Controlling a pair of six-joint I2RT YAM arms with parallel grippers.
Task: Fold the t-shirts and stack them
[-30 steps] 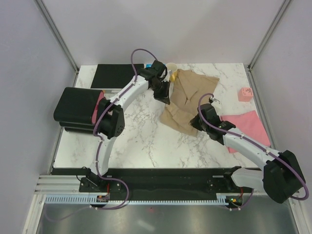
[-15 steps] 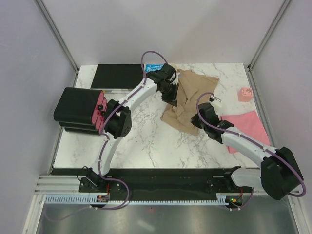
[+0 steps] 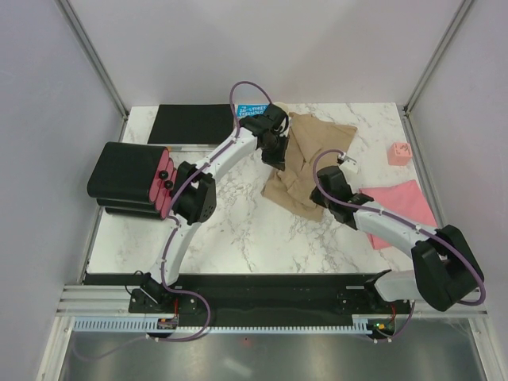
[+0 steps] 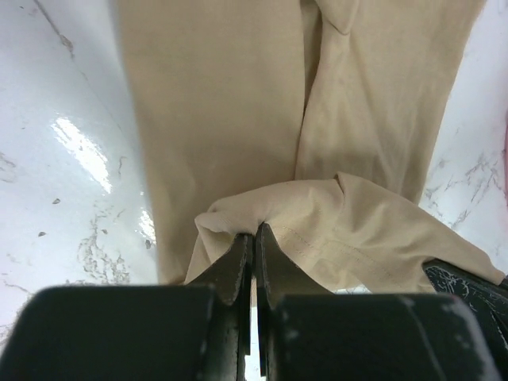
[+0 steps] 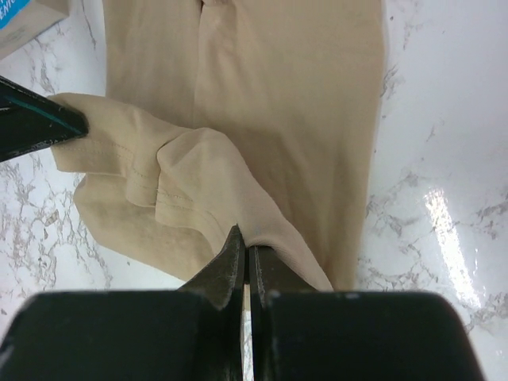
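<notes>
The tan t-shirt [image 3: 317,141] lies crumpled at the back middle of the marble table, partly folded over itself. My left gripper [image 3: 279,160] is shut on a bunched fold at its left edge; in the left wrist view the gripper [image 4: 255,230] pinches hemmed cloth [image 4: 333,214]. My right gripper [image 3: 321,192] is shut on the shirt's near right edge, and the right wrist view shows that gripper [image 5: 246,242] clamping a fold of the shirt [image 5: 286,95]. The pink t-shirt [image 3: 403,203] lies flat on the right, partly under the right arm.
A black drawer box with a pink face [image 3: 131,178] stands at the left edge. A black mat [image 3: 190,123] lies at the back left. A blue-labelled box [image 3: 252,109] sits behind the left gripper. A small pink block [image 3: 399,152] rests at the back right.
The left gripper has moved only slightly right, and the shirt looks much as before. The right gripper has shifted slightly left and away with its fold.
</notes>
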